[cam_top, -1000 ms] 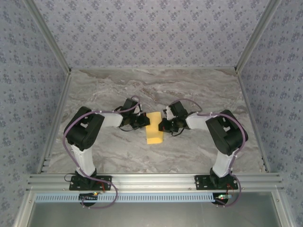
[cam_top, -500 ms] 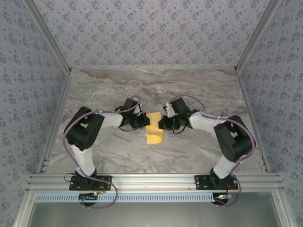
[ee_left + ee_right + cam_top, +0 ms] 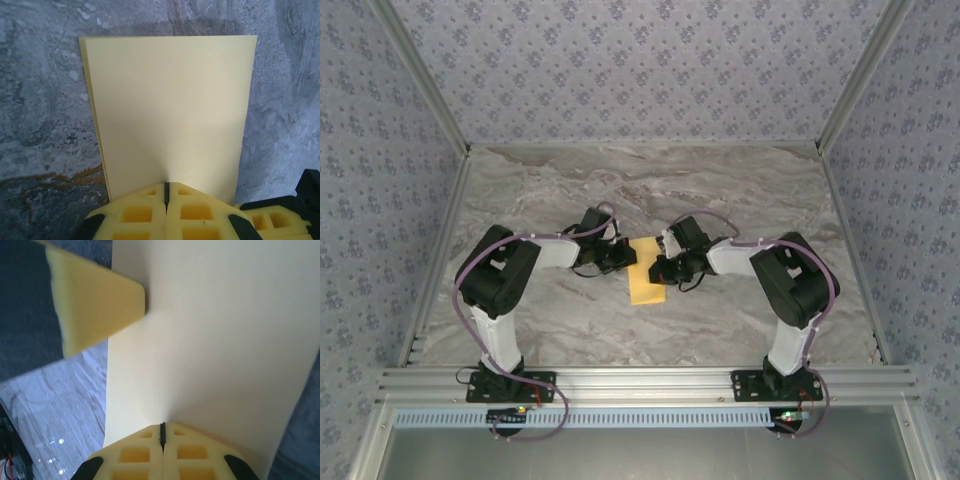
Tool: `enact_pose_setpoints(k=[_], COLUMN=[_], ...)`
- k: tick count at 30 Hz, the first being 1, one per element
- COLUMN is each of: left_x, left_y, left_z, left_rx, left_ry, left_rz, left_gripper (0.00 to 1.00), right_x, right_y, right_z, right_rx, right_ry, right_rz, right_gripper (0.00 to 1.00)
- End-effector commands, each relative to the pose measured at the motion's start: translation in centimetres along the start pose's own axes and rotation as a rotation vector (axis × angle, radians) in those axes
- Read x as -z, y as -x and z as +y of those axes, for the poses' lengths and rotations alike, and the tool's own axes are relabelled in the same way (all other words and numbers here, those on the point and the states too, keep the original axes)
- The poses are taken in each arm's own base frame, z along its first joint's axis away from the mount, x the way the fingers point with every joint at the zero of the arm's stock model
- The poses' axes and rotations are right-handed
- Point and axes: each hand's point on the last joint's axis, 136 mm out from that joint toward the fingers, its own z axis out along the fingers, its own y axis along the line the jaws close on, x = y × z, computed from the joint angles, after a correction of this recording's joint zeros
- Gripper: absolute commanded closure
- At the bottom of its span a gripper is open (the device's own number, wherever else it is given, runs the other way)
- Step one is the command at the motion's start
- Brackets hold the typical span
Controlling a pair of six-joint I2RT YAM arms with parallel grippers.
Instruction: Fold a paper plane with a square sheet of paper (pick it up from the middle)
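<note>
Paper (image 3: 646, 276), folded, lies ahead of left claw (image 3: 165, 187) and right claw (image 3: 162, 429), both closed, tips at its edges, grip uncertain; press evenly, layers aligned

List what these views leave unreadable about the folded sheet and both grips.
- Left wrist: near edge of the sheet of paper hidden under the shut left gripper; pinched or pressed, unclear.
- Right wrist: the shut right gripper covers one edge; the frame cuts off the far end.
- Top external: layers too small to count.
</note>
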Motion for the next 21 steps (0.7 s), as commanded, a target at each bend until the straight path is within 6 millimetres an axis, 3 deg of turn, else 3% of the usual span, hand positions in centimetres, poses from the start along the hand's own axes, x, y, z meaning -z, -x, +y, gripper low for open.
enact_pose_setpoints(k=[1, 5, 9, 15, 21], left_x=[0.4, 0.4, 0.4, 0.3, 0.3], left_y=[-10.0, -10.0, -9.9, -9.7, -9.7], left_z=[16.0, 16.0, 15.9, 15.5, 15.2], left_rx=[0.217, 0.215, 0.213, 0.204, 0.198], left_ry=[0.589, 0.59, 0.587, 0.574, 0.564], left_rz=[0.239, 0.238, 0.238, 0.238, 0.237], left_gripper=[1.0, 1.0, 1.0, 1.0, 1.0], right_x=[0.5, 1.5, 2.7, 5.2, 4.0], right_y=[-7.0, -10.0, -10.0, -4.4, 1.4], right_z=[-3.3, -3.7, -3.5, 0.9, 3.0], right_rx=[-0.071, -0.075, -0.068, 0.085, 0.133], right_ry=[-0.078, -0.067, -0.067, 0.004, 0.029], right_rz=[0.188, 0.233, 0.205, 0.034, -0.056], right_gripper=[1.0, 1.0, 1.0, 1.0, 1.0])
